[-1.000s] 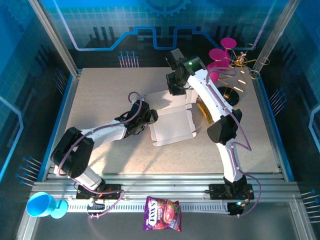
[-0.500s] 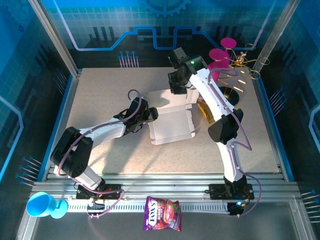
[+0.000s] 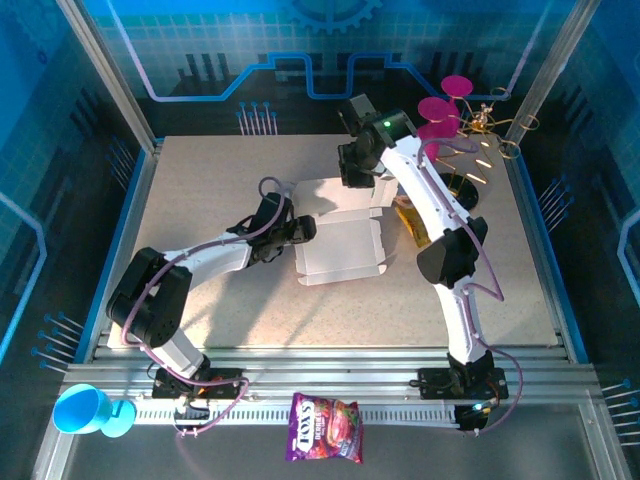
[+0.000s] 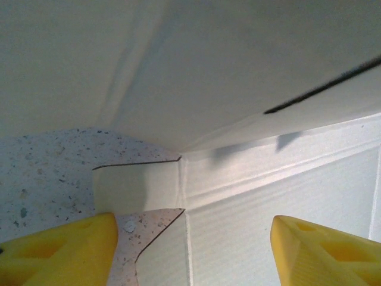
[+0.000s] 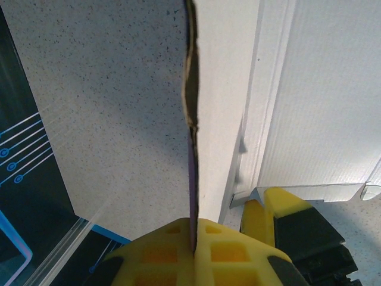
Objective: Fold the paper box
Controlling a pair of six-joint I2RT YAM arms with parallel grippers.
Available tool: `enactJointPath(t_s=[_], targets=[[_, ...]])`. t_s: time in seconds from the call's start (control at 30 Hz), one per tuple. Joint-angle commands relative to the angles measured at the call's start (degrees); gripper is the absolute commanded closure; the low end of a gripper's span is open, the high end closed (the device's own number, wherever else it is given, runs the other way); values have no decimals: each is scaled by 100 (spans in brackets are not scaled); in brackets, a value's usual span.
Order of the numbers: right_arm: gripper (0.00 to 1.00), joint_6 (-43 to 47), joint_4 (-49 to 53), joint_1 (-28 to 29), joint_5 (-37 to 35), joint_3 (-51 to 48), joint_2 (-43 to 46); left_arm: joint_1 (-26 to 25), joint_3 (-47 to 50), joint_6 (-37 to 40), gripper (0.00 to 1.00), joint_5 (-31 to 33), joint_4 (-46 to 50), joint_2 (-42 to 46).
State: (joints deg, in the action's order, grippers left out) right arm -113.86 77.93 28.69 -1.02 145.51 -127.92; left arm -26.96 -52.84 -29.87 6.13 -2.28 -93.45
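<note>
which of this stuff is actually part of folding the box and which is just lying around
In the job:
paper box
left claw, open
right claw, pinching a box flap

Lying about:
magenta cups
purple snack bag
blue cup

Purple snack bag (image 3: 325, 428): white brand lettering across its front, smaller print beneath, all too small to read reliably.

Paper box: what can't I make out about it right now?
- Top external: the paper box has its far right corner under the right arm and its left edge under the left pincer.
- Left wrist: a raised panel hides the rest of the box; frame edges cut its outline.
- Right wrist: the flap in the right pincer is edge-on, so its faces barely read.
</note>
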Motion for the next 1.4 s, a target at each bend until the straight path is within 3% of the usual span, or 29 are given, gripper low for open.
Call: enactJointPath(t_s=[0.0, 0.33, 0.53, 1.07, 1.23, 1.37], targets=[[100, -175, 91, -100, 52, 10, -137, 151, 5, 130, 30, -67, 65, 154], [100, -246, -38, -111, 198, -21, -187, 323, 17, 710, 31, -868, -910, -281], [100, -279, -110, -153, 168, -23, -219, 370, 12, 562, 57, -888, -1089, -333], [100, -260, -146, -164, 146, 65, -426, 383, -932, 140, 64, -582, 1047, 120], [100, -254, -199, -188, 155, 65, -445, 543, -842, -256, 71, -1114, 1237, 469], [100, -282, -243, -176, 182, 65, -447, 569, -853, -171, 69, -1364, 1378, 376]])
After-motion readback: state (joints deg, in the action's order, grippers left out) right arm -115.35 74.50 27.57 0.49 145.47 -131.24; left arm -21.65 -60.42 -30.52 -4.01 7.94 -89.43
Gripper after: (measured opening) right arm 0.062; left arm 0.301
